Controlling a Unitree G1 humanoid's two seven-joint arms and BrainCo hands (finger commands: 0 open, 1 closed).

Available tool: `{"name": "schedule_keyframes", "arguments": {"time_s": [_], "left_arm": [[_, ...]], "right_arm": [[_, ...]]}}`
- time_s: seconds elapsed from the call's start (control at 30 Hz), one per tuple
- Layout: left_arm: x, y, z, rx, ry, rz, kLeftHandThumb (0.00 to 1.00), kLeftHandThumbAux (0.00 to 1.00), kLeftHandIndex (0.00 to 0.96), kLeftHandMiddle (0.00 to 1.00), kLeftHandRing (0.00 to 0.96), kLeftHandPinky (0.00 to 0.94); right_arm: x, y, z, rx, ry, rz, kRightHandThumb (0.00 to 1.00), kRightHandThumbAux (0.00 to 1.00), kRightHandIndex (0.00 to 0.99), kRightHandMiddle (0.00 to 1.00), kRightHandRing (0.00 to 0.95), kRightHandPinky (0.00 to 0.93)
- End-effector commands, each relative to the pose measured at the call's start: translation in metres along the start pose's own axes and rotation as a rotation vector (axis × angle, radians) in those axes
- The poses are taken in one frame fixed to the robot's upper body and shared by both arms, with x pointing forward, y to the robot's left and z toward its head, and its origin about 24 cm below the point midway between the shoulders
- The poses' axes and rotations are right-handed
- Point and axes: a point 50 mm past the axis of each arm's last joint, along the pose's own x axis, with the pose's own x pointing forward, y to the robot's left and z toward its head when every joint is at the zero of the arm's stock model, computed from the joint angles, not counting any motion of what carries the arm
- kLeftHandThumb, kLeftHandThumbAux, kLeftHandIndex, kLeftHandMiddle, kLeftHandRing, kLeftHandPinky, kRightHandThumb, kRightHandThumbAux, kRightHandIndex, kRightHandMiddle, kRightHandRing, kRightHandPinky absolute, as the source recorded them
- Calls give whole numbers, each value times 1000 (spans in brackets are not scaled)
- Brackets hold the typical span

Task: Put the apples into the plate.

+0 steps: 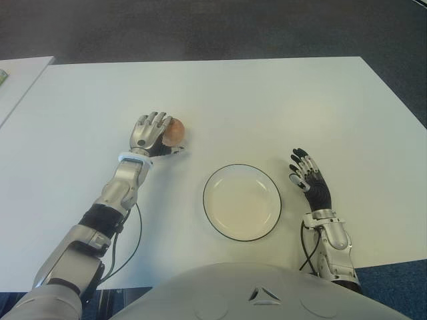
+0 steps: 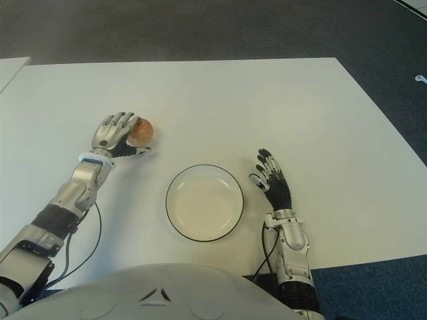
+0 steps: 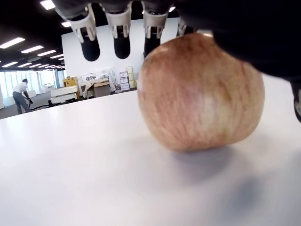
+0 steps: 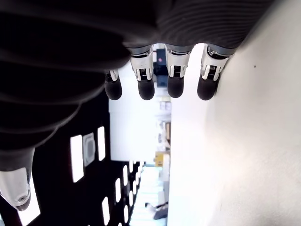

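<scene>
The left hand (image 1: 152,135) is open beside a reddish apple (image 1: 175,131), fingers spread and not yet clamped; in the left wrist view the fruit sits on the white counter (image 1: 267,107) with the fingertips (image 3: 121,46) hanging past it, clear of its skin. So the hand is loose, not gripping. The empty plate (image 1: 215,215) lies nearer the robot and to the right of the apple, between the two hands. The right hand (image 1: 308,179) shows just right of the plate, fingers spread, holding nothing.
</scene>
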Motion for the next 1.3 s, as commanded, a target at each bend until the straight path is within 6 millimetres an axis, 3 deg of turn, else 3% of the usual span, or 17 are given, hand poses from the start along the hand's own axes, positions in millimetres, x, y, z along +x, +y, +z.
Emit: {"name": "schedule_keyframes", "arguments": {"time_s": [0.03, 1.3], "left_arm": [[0, -15, 3, -10, -10, -61, 288, 293, 0, 0, 0, 0], [19, -40, 19, -76, -21, -46, 289, 331, 0, 0, 0, 1]], "right_arm": [[-35, 0, -40, 50, 237, -27, 73, 526, 0, 28, 0, 0], [-43, -11, -44, 53, 248, -59, 69, 535, 0, 47, 2, 0]]}}
